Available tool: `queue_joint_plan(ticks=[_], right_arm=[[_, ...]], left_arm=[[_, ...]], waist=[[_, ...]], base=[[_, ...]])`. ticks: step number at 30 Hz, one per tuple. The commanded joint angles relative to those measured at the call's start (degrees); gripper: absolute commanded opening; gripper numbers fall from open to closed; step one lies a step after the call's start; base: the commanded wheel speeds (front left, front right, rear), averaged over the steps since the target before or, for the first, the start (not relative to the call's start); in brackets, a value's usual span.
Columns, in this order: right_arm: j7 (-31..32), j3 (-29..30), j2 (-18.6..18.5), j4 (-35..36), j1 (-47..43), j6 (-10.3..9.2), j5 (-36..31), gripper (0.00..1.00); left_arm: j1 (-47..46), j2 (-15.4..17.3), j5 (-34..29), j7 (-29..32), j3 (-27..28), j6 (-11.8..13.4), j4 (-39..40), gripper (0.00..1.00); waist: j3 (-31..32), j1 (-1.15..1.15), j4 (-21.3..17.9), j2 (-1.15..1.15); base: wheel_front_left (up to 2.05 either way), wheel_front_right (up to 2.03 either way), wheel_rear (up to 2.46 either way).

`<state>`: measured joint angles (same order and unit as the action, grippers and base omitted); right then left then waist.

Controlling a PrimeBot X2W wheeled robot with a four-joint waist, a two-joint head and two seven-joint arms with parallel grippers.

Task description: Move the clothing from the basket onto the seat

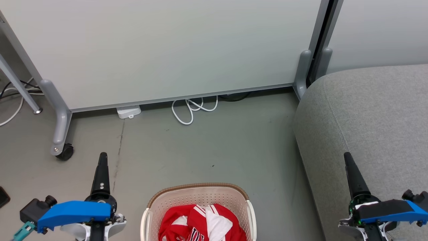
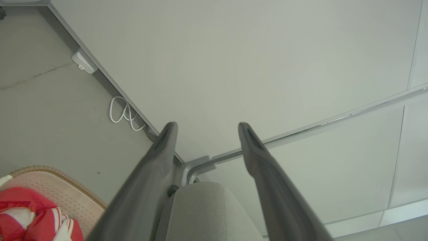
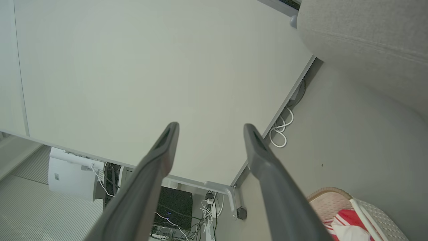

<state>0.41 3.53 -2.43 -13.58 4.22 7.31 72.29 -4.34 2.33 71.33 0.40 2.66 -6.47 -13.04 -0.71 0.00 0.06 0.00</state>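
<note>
red soft clothing point(image 1: 200, 224) with white stripes lies bundled in the cream perforated plastic basket point(image 1: 200, 185) on the grey floor point(image 1: 207, 147), beside the light grey woven seat point(image 1: 374, 117). the left pincer point(image 2: 207, 124) and right pincer point(image 3: 210, 125) stand apart, empty. no garment is on the seat yet.

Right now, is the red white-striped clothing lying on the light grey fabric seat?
No, the clothing lies inside the cream perforated plastic basket.

Clothing point(image 1: 200, 222) in the basket point(image 1: 200, 188); seat point(image 1: 367, 117) right of the basket; cable point(image 1: 194, 108) and panel point(image 1: 167, 50) behind the basket, well apart.
</note>
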Motion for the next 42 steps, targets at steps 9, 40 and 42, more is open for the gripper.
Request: queue_joint_plan(ticks=[9, 40, 42], right_arm=[[-2.41, -2.15, -0.32, 2.31, 1.63, 0.12, -13.53, 1.00], [-8.17, -5.57, -0.45, -0.33, 1.66, 0.16, -39.81, 1.00], [-8.48, -5.74, -0.46, -0.36, 1.71, 0.17, -41.18, 1.00]], left_arm=[[-2.13, 0.46, -12.90, -2.41, -3.22, 1.36, 1.13, 1.00], [-3.25, 0.57, -37.74, -8.16, -9.24, 2.76, -1.82, 1.00], [-3.30, 0.57, -39.01, -8.44, -9.53, 2.82, -1.84, 1.00]], waist=[[-0.17, 0.00, 0.05, 0.00], [-0.14, 0.00, 0.38, 0.00], [-0.15, 0.00, 0.39, 0.00]], base=[[0.00, 0.00, 0.00], [0.00, 0.00, 0.00], [0.00, 0.00, 0.00]])
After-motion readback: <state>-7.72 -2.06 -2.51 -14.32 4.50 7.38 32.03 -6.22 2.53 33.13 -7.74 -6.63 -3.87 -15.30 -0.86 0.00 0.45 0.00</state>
